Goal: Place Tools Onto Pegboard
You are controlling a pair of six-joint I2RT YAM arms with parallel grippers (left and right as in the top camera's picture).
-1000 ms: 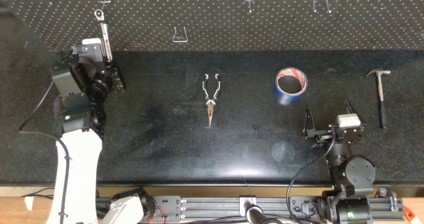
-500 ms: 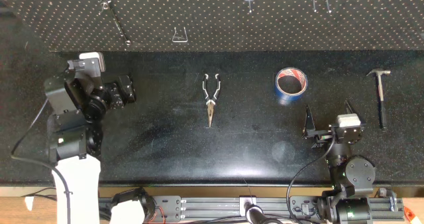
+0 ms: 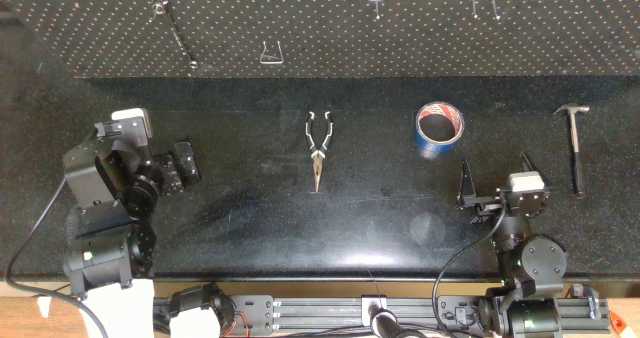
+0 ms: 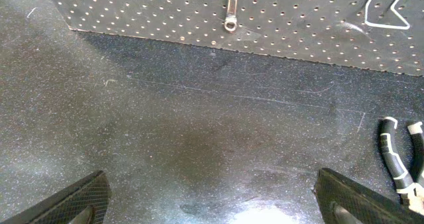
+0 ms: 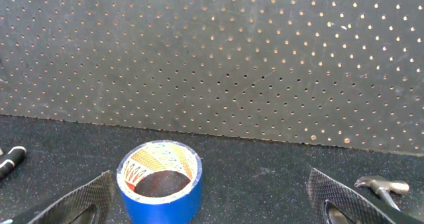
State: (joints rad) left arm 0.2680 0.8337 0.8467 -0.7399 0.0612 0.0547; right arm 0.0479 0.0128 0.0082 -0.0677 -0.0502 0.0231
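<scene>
Black worktop (image 3: 250, 213) up front, dotted pegboard (image 3: 320, 28) running along the far side, and both grippers are held well above the table.

Starting with the left gripper (image 3: 186, 165): jaws spread wide, nothing between them. From its wrist view the gripper (image 4: 211, 184) has bare tabletop under it, one finger (image 4: 79, 201) at each lower corner. It sits over the left part of the worktop, short of the pegboard. Straight ahead of it, the wrench (image 3: 175, 36) hangs on the board, tilted in the top view, its ring end (image 4: 231, 8) down toward the table. Off to its right, well apart, the pliers (image 3: 319, 146) lie flat, white handles (image 4: 397, 161) toward the board and nose toward the arms. A triangular wire hook (image 3: 270, 54) sits on the board between wrench and pliers.

Over to the right gripper (image 3: 496, 178): also wide open and empty, near the front right. The blue tape roll (image 5: 159, 181) lies just beyond it toward the board, hole facing up. Farther right, the hammer (image 3: 574, 148) lies on the table, head toward the pegboard. Two bare hooks (image 3: 482, 0) wait high on the board.
</scene>
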